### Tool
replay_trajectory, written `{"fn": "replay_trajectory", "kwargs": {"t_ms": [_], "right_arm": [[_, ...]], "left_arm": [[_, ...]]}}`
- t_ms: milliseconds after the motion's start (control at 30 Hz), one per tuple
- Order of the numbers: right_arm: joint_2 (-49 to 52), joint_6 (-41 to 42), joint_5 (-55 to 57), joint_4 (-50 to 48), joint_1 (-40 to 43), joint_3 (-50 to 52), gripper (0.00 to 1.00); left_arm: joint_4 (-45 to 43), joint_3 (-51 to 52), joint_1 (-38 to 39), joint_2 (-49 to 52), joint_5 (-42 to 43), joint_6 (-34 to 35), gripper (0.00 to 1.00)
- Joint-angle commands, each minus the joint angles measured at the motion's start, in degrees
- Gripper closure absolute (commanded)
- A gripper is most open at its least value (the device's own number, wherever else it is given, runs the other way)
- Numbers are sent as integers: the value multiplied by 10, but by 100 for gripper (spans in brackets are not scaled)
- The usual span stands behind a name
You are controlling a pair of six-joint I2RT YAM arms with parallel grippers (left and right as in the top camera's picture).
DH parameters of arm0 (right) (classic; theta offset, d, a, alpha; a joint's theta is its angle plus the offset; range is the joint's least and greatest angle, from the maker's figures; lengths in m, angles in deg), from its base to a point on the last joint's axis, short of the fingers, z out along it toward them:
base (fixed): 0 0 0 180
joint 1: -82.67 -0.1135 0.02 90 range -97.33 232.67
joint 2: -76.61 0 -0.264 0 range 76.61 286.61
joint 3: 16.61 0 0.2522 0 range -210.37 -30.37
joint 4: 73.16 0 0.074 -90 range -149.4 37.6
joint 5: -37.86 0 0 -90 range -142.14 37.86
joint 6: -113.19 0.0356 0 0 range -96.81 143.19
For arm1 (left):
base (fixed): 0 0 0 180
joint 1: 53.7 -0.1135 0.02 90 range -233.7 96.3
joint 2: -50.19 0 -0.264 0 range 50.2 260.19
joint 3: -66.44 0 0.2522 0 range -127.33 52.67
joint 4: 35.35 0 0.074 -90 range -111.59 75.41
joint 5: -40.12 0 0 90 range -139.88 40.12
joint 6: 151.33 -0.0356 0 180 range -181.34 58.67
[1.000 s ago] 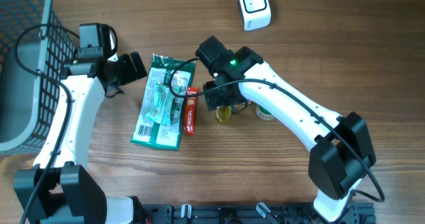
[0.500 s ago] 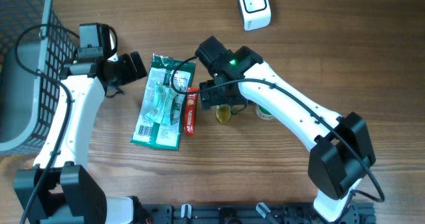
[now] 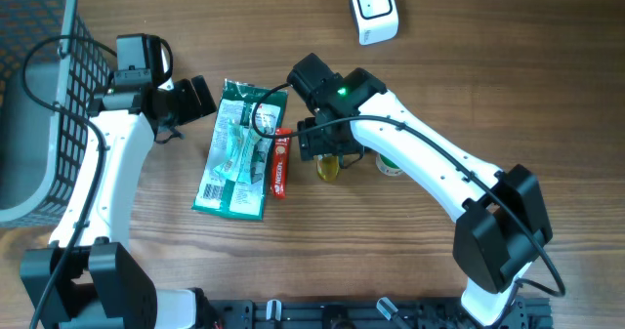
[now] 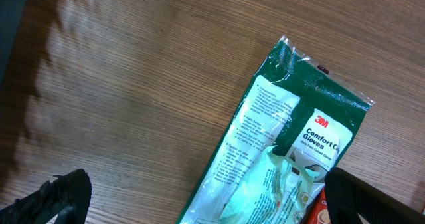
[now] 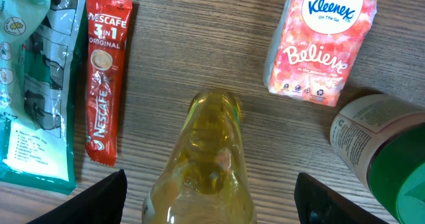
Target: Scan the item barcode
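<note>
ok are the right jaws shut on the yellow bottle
Open. In the right wrist view the right gripper has its jaws wide apart either side of the yellow bottle, a gap on each side.

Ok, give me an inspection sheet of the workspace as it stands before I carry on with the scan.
Surface: wooden table, no spills seen.
Job's things: white scanner at the far edge, apart from the goods; yellow bottle under the right arm.
Clutter: green gloves packet, Nescafe stick beside it, Kleenex pack, green container.
Grippers: left gripper open, holding nothing, at the packet's edge; right gripper open, fingers either side of the bottle, not gripping.
Cables: black cable loops over the basket; another hangs above the packet.
Surroundings: grey basket at the left.
</note>
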Motion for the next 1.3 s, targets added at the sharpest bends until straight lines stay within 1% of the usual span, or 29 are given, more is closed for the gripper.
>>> {"fn": "replay_trajectory", "kwargs": {"t_ms": [0, 300, 433, 467, 600, 633, 733, 800, 933, 1267], "right_arm": [[12, 5, 6, 3, -4, 8, 19], [12, 7, 6, 5, -13, 8, 19], [12, 22, 6, -3, -14, 19, 18], [12, 21, 6, -10, -14, 28, 0], [12, 21, 8, -26, -12, 29, 0], [12, 21, 8, -25, -12, 29, 3], [12, 21, 13, -26, -12, 29, 20], [12, 21, 13, -26, -11, 25, 27], [9, 21, 12, -24, -9, 14, 30], [9, 20, 17, -23, -9, 10, 28]], "left_arm": [[0, -4, -2, -2, 5, 3, 0], [0, -4, -2, -2, 5, 3, 0], [0, -4, -2, -2, 5, 3, 0], [0, -4, -2, -2, 5, 3, 0], [0, -4, -2, -2, 5, 3, 0], [0, -4, -2, -2, 5, 3, 0], [0, -4, -2, -2, 5, 3, 0], [0, -4, -2, -2, 5, 3, 0], [0, -4, -2, -2, 5, 3, 0], [0, -4, -2, -2, 5, 3, 0]]}}
